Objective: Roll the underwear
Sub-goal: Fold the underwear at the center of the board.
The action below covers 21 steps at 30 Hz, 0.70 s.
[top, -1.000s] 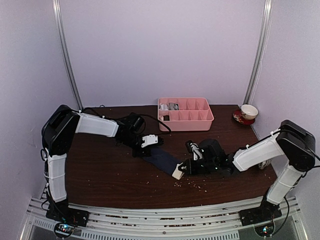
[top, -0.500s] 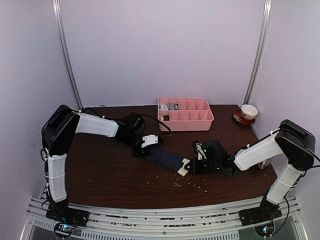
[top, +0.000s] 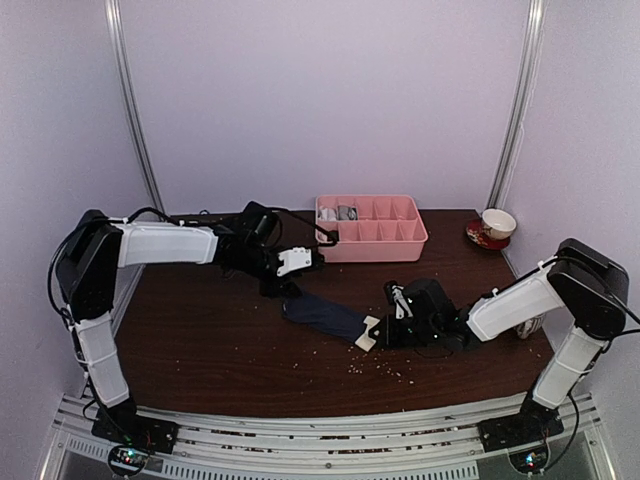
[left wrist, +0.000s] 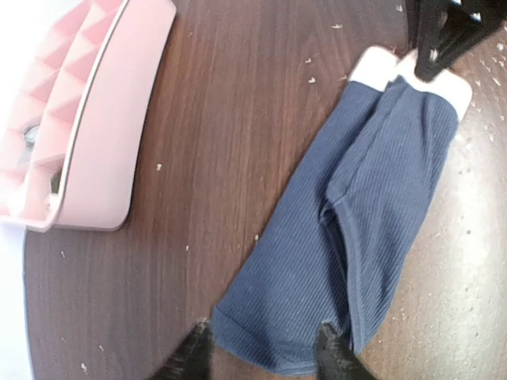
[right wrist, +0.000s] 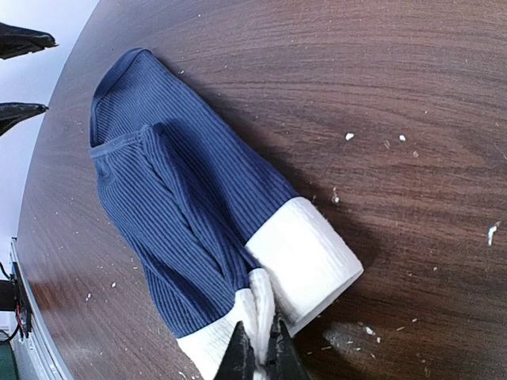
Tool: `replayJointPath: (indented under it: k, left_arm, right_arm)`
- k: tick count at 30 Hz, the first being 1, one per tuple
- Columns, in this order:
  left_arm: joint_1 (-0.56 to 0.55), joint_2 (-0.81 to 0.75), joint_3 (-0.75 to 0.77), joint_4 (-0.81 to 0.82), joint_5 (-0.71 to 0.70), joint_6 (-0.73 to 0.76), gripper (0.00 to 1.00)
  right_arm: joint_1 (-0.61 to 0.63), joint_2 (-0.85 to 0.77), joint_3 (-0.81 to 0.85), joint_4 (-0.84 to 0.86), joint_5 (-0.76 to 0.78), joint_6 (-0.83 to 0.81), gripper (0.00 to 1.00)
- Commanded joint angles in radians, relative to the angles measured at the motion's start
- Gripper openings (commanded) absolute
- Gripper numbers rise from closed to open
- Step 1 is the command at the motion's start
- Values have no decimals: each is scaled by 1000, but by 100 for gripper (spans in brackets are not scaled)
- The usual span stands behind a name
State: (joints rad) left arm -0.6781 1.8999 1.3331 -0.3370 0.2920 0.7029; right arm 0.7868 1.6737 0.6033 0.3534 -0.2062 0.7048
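Navy underwear [right wrist: 182,214] flat; cream waistband [right wrist: 305,261] pinched by right fingers [right wrist: 236,360]

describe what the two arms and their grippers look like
Both arms match: white tubular link shells between bulky black joint housings. The left arm has thin black cables looping off its joints; the right arm shows less wiring. The left gripper has slim, dark, tapered fingers, as does the right gripper. No markings are legible.

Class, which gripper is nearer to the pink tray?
Left. The left gripper hovers off the near-left corner of the pink tray; the right gripper pinches the navy underwear by its white waistband, farther toward the near edge.
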Motion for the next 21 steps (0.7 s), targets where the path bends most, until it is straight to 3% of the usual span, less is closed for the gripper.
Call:
replayJointPath:
  k: [1,10,21]
  left_arm:
    - [-55,-4,-33,1,34,47,39]
    - [-133,106,24,-3,27,45,11]
    - [-133,172,92,26,-66,12,3]
  right_arm:
    - [-10,3,12,-42,6,-20,0]
    - [-9,-110,68,-151,36,-70,0]
    - [-15,-6,170,-223,66,-100,0]
